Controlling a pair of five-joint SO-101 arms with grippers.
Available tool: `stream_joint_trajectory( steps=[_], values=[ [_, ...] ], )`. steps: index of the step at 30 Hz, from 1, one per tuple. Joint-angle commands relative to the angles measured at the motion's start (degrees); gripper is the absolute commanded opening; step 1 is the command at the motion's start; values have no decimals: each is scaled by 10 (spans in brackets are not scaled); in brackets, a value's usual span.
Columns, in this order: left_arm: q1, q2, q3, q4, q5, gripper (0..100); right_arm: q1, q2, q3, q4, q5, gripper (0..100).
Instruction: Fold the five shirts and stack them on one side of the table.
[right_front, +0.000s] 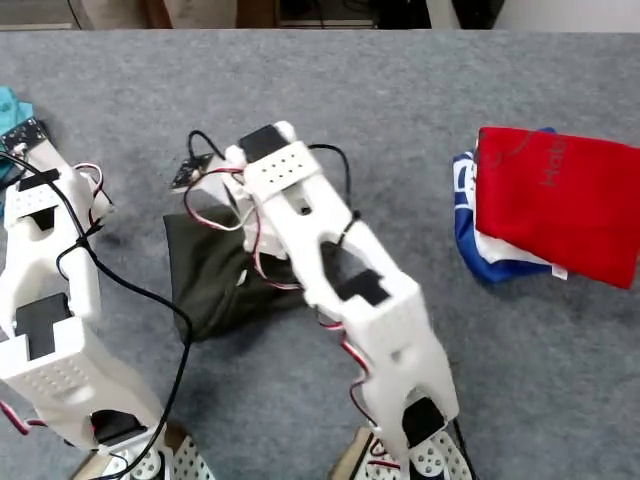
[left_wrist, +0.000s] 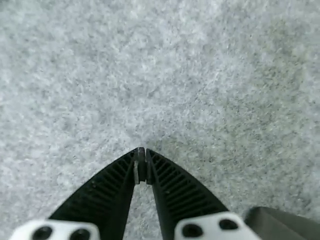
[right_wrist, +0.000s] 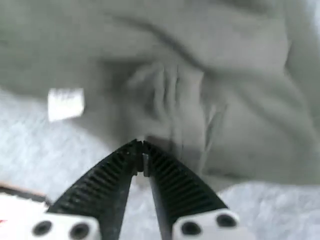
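A dark olive shirt (right_front: 210, 275) lies crumpled left of the table's middle. The right arm (right_front: 300, 215) reaches over it to its far edge. In the right wrist view my right gripper (right_wrist: 140, 150) is shut at the edge of the dark shirt (right_wrist: 225, 75), and wrinkles in the cloth run toward its tips. A white label (right_wrist: 65, 103) shows on the shirt. At the table's left the left arm (right_front: 45, 250) stands, and my left gripper (left_wrist: 140, 156) is shut over bare grey carpet with nothing in it. A folded red shirt (right_front: 555, 200) tops the stack at the right.
Under the red shirt lie a white shirt (right_front: 510, 250) and a blue one (right_front: 470, 240). A teal cloth (right_front: 10, 105) pokes in at the far left edge. Grey carpet (right_front: 420, 130) covers the table between the dark shirt and the stack.
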Motion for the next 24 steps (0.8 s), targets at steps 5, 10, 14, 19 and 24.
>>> stream_joint_trajectory(
  steps=[5, 10, 14, 19, 24],
  values=[
    [-8, -5, -30, -6, -4, 20, 30, -230, 250, 8, 40, 2],
    [-8, -5, -30, -5, -4, 20, 22, -269, 211, -45, 51, 2],
    [-8, -5, -30, -5, -4, 21, 0, -189, 106, -100, 47, 3],
    [-8, -5, -30, -4, -4, 21, -15, -26, -74, -120, -4, 3],
    [-8, -5, -30, -4, -4, 21, -34, 123, -252, -68, -38, 3]
  ],
)
